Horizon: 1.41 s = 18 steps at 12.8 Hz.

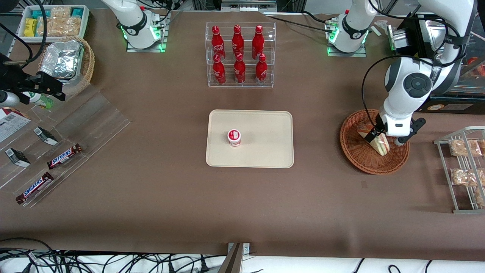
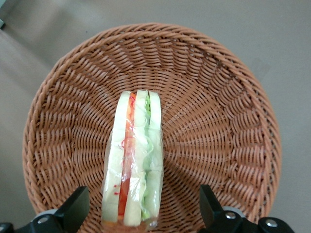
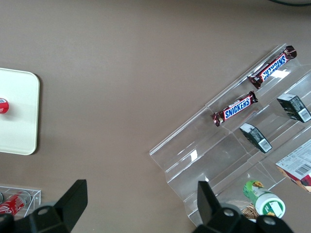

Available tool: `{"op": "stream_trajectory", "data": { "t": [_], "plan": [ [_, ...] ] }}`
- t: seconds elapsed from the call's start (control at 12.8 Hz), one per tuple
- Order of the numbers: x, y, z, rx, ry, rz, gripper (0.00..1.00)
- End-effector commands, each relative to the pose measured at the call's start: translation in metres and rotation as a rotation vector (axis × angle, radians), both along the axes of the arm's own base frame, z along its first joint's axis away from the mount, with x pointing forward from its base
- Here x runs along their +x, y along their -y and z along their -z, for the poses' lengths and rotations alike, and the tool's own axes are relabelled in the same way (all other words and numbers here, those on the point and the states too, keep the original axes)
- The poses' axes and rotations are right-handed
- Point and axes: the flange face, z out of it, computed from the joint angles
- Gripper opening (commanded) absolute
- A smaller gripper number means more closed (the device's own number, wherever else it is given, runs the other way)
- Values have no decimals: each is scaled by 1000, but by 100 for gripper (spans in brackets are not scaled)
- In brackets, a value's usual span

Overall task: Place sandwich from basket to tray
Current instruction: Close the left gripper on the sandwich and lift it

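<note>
Frontally, at right of frame, the left arm's gripper [image 1: 384, 138] hangs over the round reddish-brown wicker basket [image 1: 356, 155], which holds the clear-wrapped triangular sandwich [image 1: 379, 142]; the cream rectangular plastic tray [image 1: 265, 151] lies mid-frame. At the wrist, spread fingers [image 2: 73, 211] straddle the sandwich [image 2: 133, 160] untouching; best lower squarely, closing across the bread faces.

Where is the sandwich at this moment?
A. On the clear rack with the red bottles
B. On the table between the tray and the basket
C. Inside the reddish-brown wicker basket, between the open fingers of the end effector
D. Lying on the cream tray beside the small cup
C. The sandwich stands on edge in the basket, with the end effector open around it, one finger on each side, neither visibly touching it; the tray holds only a small cup.
</note>
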Motion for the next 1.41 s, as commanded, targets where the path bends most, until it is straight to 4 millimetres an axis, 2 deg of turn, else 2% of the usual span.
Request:
{"op": "stream_trajectory", "data": {
  "t": [0.0, 0.47, 0.63, 0.7, 0.78, 1.1, 1.17, 1.33],
  "plan": [
    [-7, 1, 9, 21, 6, 20, 100],
    [-11, -3, 13, 30, -9, 23, 98],
    [-10, -3, 12, 30, -9, 22, 62],
    [-9, -3, 10, 31, -5, 22, 47],
    [-9, -3, 9, 31, -4, 22, 39],
    [-3, -3, -2, 36, 11, 26, 39],
    [2, 0, -10, 48, -5, 29, 39],
    [20, 15, -39, 82, -45, 50, 38]
  ]
}}
